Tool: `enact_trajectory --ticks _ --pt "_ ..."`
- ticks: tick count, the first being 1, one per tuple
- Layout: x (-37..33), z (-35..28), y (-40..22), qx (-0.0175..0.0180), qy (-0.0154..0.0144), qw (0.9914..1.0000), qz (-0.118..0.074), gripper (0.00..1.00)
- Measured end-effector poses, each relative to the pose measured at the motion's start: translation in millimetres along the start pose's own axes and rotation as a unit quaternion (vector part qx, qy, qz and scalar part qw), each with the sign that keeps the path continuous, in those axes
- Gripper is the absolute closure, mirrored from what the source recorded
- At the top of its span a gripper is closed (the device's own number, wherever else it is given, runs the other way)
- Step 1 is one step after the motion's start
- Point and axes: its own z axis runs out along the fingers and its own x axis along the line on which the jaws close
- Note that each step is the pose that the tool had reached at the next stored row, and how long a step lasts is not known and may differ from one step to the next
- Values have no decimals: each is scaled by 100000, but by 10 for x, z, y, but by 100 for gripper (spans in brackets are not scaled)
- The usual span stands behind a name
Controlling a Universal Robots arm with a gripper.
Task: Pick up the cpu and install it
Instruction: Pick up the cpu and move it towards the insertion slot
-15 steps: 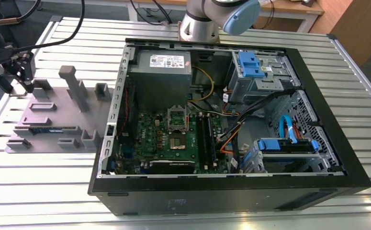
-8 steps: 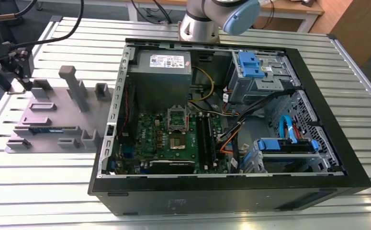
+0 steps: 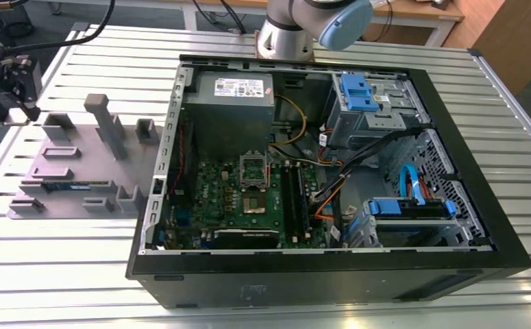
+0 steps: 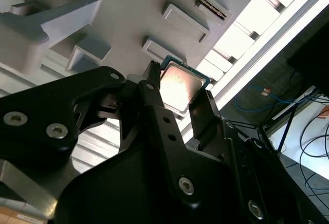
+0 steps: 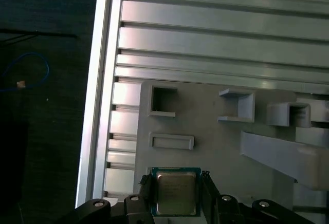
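The cpu [image 5: 176, 192] is a small square chip with a silvery top and a green rim. It sits between the two black fingers of my gripper [image 5: 176, 180], which is shut on it. In the second wrist view the cpu [image 4: 180, 86] hangs in my gripper [image 4: 179, 85] over the grey fixture tray [image 4: 128, 8]. My gripper [image 3: 20, 96] is at the far left of the exterior view, over the tray's [image 3: 73, 161] far left corner. The open computer case [image 3: 329, 171] lies to the right, and the metal-framed socket [image 3: 253, 179] sits on its green board.
A dark memory stick [image 3: 64, 185] lies in a slot of the tray. A grey power-supply box [image 3: 236, 89] and blue drive brackets [image 3: 361, 92] fill the far side of the case. Cables [image 3: 338, 171] cross beside the board. The ribbed metal table [image 5: 221, 34] ends close by, with the floor below.
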Motion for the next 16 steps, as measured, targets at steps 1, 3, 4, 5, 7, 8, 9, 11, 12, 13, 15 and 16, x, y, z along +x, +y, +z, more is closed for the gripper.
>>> enact_trajectory --ticks 1,3,4,5,7,8,9,11,12,13,15,16 --pt "0 -25 2 2 3 100000 2 53" --pt "-1 -72 5 -1 -4 100000 0 53" --pt "-2 -95 6 -2 -4 100000 0 53" --pt "-2 -115 7 -1 -2 100000 0 53" --pt "-3 -161 10 1 2 100000 1 53" --pt "-3 -185 12 2 3 100000 3 53" --pt "-4 -208 13 0 -2 100000 1 53" --pt "-5 -256 16 0 0 100000 0 53" --pt "-5 -280 17 1 1 100000 -1 53" --pt "-5 -303 19 0 0 100000 -4 53" --pt "-6 -350 22 -4 -8 100000 0 53" --pt "-6 -370 23 0 2 100000 4 53"
